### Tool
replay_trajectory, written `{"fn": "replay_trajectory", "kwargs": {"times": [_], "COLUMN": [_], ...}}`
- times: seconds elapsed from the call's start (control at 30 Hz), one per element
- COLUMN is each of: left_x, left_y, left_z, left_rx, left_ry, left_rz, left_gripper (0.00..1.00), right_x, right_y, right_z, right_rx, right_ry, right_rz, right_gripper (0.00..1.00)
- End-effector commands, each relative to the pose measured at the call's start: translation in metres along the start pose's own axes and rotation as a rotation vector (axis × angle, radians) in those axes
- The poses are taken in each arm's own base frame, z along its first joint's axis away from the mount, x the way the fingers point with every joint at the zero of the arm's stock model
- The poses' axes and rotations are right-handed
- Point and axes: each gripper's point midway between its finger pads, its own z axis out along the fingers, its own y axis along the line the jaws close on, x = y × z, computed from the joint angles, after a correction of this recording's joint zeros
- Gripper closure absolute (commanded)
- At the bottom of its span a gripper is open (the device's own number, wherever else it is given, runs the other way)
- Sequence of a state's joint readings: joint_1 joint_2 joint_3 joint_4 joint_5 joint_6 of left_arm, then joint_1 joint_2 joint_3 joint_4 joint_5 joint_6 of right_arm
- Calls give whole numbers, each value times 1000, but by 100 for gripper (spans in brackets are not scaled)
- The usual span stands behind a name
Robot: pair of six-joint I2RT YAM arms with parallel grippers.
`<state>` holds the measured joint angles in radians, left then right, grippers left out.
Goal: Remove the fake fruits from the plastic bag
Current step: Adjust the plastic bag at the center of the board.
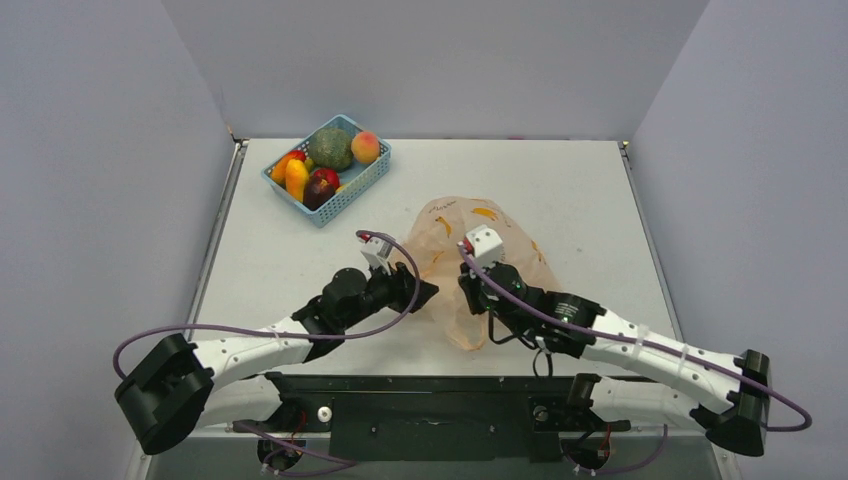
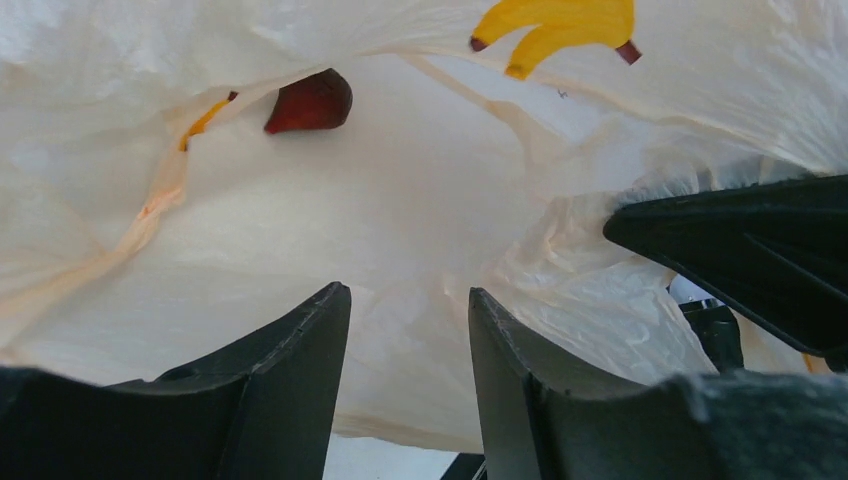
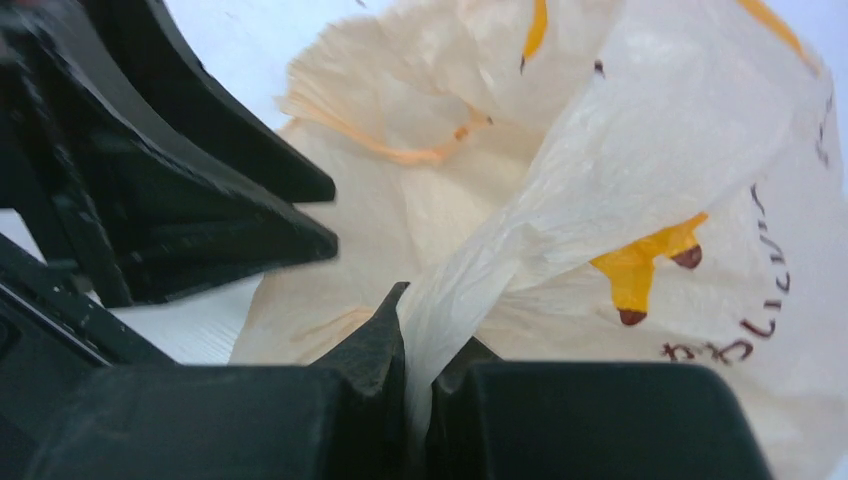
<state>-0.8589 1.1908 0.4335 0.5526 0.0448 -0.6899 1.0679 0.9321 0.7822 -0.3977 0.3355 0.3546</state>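
Care with the thin film is what this step calls for, as I judge it: the reach into the bag for a fruit still inside. The right gripper has its fingers pressed together on a fold of the thin, translucent pale-orange plastic bag, which lies crumpled near the middle of the white table. That pinch seems to hold the mouth up. The left gripper stands at the opening with its fingers apart and nothing caught between them, only film beyond. Deeper in, up and to the left in the left wrist view, a small glossy dark-maroon toy fruit shows through a gap between folds. The left arm would do well to steer toward that gap, keep its fingers wide until the fruit sits between them, and close on the fruit alone, not on a layer of plastic. The right should hold the edge lifted without tugging, or the light bag may slide. The bag is wrinkled and lets light through, printed with yellow-orange bananas with dark tips and a line of dark lettering. Whether more fruits lie inside cannot be told. A blue mesh basket of fruits stands well apart, toward the far left.
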Motion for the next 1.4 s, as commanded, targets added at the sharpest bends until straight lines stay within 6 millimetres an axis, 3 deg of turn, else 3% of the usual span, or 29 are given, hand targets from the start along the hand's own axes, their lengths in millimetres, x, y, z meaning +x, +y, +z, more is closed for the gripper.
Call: {"fn": "replay_trajectory", "kwargs": {"times": [0.0, 0.1, 0.17, 0.27, 0.33, 0.4, 0.6, 0.73, 0.9, 1.1, 1.23, 1.33, 1.37], "left_x": [-11, -5, -1, 11, 24, 34, 34, 8, 5, -4, -3, -13, -8], "left_y": [7, 25, 37, 50, 52, 51, 61, 61, 73, 94, 94, 75, 78], "left_z": [-20, -34, -40, -39, -34, -28, -25, -21, -9, 6, 24, 36, 40], "left_rx": [-53, -96, -134, -164, -142, -123, -181, -214, -269, -383, -368, -284, -293], "left_ry": [-36, -76, -99, -77, -43, -13, -21, -97, -119, -168, -185, -272, -276], "left_rz": [-24, -47, -53, -45, -56, -85, -50, 26, 49, 79, 93, 23, 26], "left_gripper": [54, 48, 44, 41, 40, 41, 38, 27, 22, 22, 23, 25, 25], "right_x": [-69, -63, -37, 23, 43, 50, 50, 42, 41, 41, 46, 50, 51], "right_y": [54, 85, 95, 81, 77, 74, 64, 72, 84, 69, 70, 71, 71], "right_z": [5, 0, -1, 1, 0, -3, -7, -5, 1, 4, 6, 8, 8], "right_rx": [-101, -152, -183, -172, -192, -196, -175, -195, -206, -125, -129, -129, -129], "right_ry": [-124, -112, -80, -18, -11, -13, -40, -44, -6, -14, -9, 2, 4], "right_rz": [-224, -317, -315, -232, -157, -98, -55, -67, -93, -94, -91, -83, -75], "right_gripper": [100, 100, 100, 100, 100, 100, 100, 100, 100, 98, 99, 100, 100]}}
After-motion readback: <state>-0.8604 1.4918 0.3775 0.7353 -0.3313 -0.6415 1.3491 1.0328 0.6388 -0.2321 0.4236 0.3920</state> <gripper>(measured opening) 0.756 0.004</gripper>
